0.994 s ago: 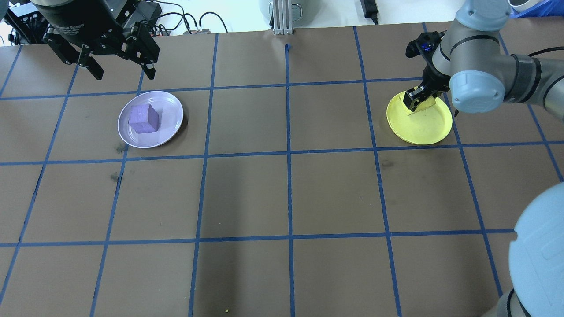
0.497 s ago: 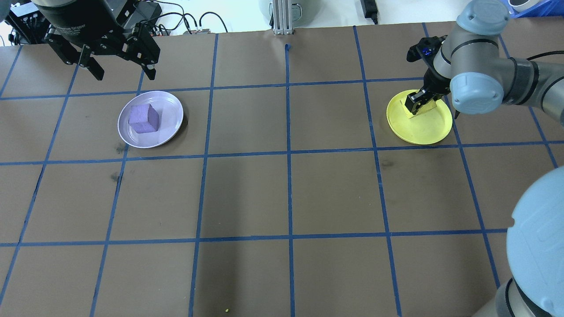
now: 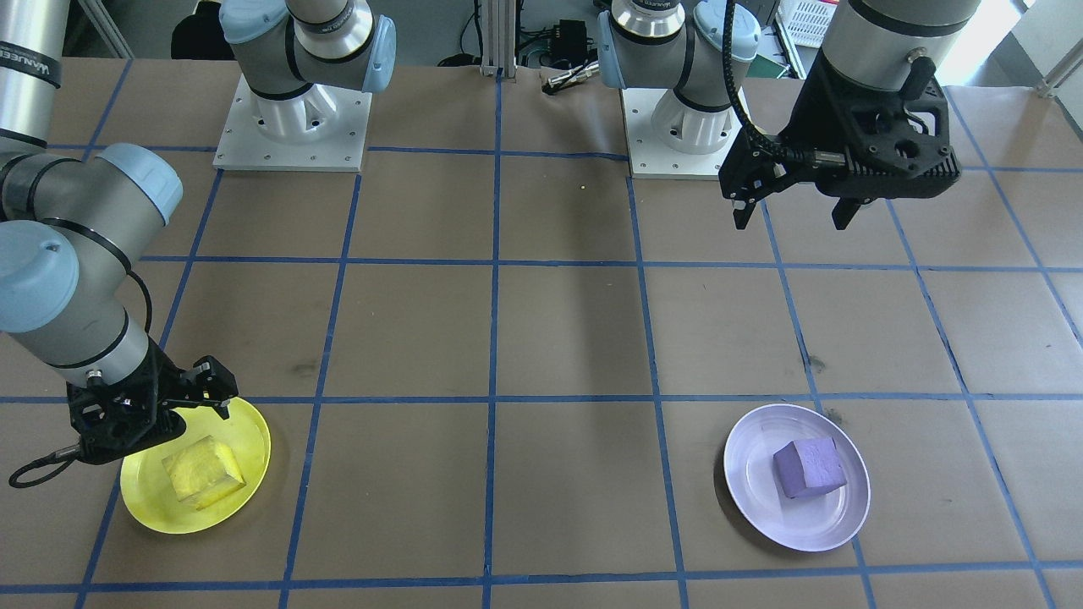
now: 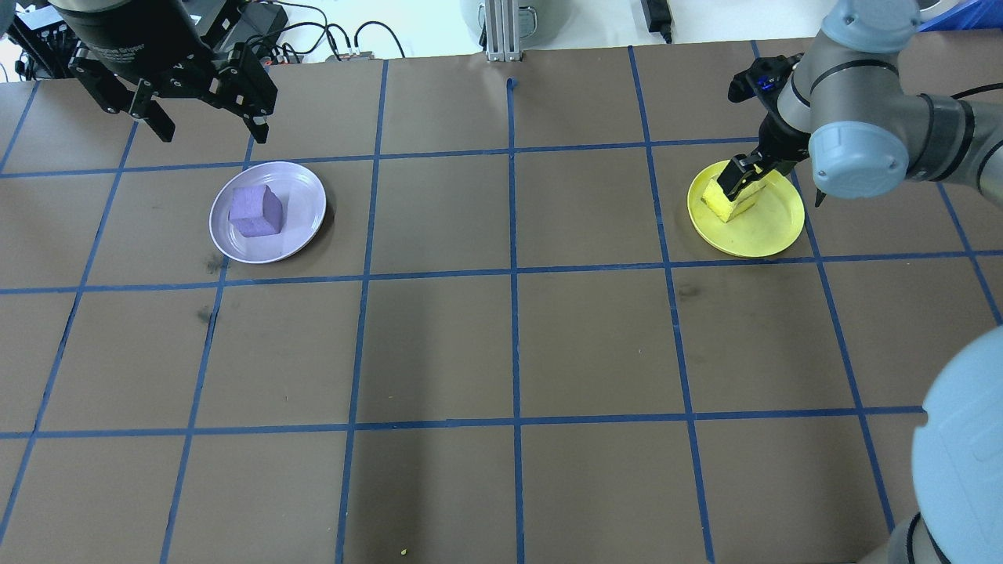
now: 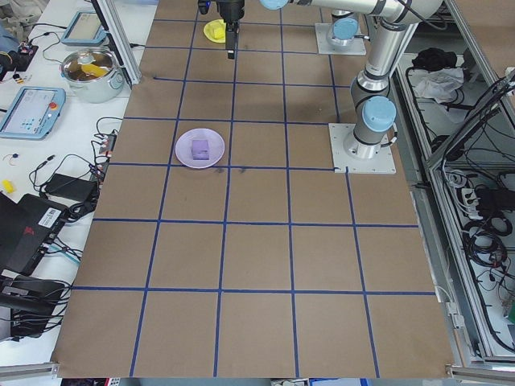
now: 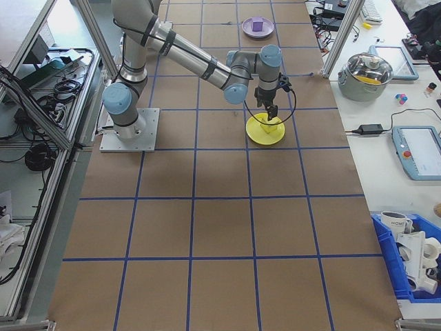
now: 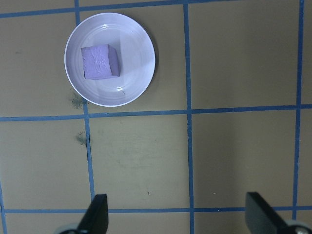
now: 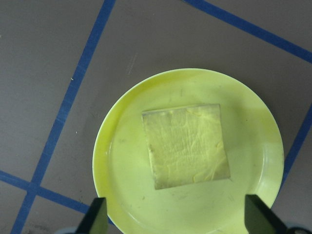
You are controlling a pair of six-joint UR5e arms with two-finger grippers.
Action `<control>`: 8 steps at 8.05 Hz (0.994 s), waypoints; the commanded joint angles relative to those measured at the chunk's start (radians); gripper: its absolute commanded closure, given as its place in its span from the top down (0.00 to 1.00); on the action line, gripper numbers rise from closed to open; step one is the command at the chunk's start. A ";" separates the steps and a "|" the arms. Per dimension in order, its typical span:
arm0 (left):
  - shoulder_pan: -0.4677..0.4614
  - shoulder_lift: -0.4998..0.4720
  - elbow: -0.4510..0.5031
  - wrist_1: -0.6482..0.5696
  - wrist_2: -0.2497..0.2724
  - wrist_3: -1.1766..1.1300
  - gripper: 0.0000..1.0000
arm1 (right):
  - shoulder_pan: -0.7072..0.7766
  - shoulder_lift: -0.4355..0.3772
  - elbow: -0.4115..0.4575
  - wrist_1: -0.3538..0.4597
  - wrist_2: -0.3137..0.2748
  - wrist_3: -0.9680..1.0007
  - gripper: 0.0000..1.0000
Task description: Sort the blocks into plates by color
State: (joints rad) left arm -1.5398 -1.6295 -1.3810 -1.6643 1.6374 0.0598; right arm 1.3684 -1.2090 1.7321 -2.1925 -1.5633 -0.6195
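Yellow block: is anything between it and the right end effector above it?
Nothing visible. The yellow block lies alone in the yellow plate, and the right end effector hangs open above it.

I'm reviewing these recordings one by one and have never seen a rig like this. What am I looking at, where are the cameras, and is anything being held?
Two robot arms stand at a brown table marked with blue tape. Two pictures look down from opposite sides of the table, two from its ends, and two come from cameras on the wrists. A purple block lies in the lavender plate, and a yellow block lies in the yellow plate. The left hand hangs open beyond the lavender plate. The right hand is open above the yellow block, its fingers apart. Nothing is held.
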 commanded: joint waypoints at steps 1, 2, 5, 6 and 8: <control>0.000 0.005 0.010 -0.002 0.002 0.000 1.00 | 0.005 -0.151 -0.006 0.095 0.002 0.067 1.00; 0.000 0.002 0.004 0.000 0.002 0.000 1.00 | 0.006 -0.232 -0.009 0.205 0.008 0.181 1.00; 0.000 0.003 0.000 0.000 0.001 0.000 1.00 | 0.011 -0.423 -0.042 0.455 0.014 0.545 1.00; 0.003 0.000 0.000 0.000 0.001 0.000 1.00 | 0.026 -0.467 -0.045 0.514 0.014 0.579 1.00; 0.001 -0.001 0.000 0.000 0.002 0.000 1.00 | 0.124 -0.532 -0.045 0.568 0.011 0.699 1.00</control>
State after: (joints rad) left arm -1.5384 -1.6291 -1.3805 -1.6644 1.6389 0.0598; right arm 1.4136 -1.6761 1.6886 -1.6896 -1.5509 -0.0371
